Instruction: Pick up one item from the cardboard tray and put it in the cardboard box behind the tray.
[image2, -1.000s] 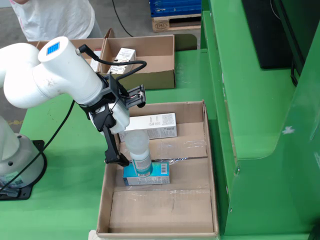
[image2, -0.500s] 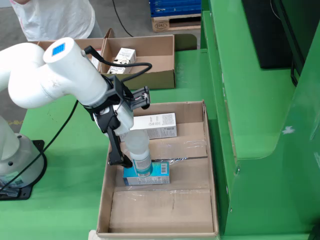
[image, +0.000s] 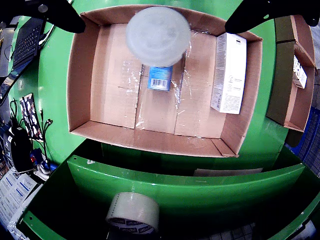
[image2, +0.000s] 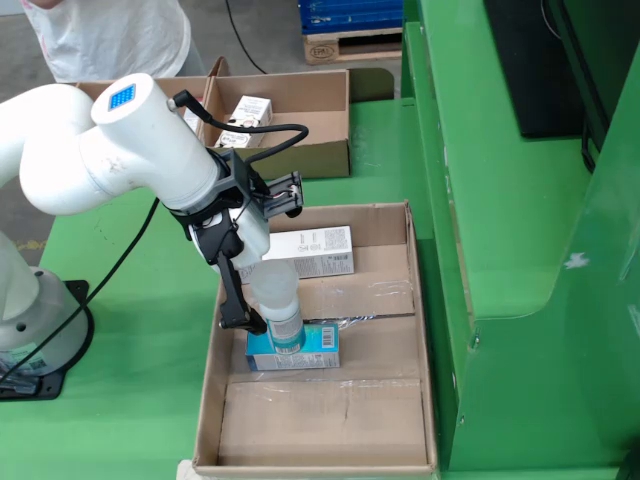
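A translucent bottle (image: 157, 35) (image2: 278, 300) with a blue label stands upright inside the big cardboard tray (image: 82, 75) (image2: 400, 300), its lower end on a small blue box (image: 160, 79) (image2: 310, 352). My gripper (image: 155, 25) (image2: 268, 255) is right above the bottle. Its black fingers (image: 60, 15) are spread wide on either side and neither touches the bottle. A long white carton (image: 229, 72) (image2: 315, 252) lies in the same tray. The cardboard box (image: 295, 90) (image2: 300, 130) stands behind it and holds a white carton (image2: 245, 110).
A roll of tape (image: 132, 212) sits on a lower green shelf. A keyboard (image: 25, 40) and cables lie at the left of the wrist view. A tall green frame (image2: 520, 200) rises right of the tray. A person (image2: 110, 35) stands behind the box.
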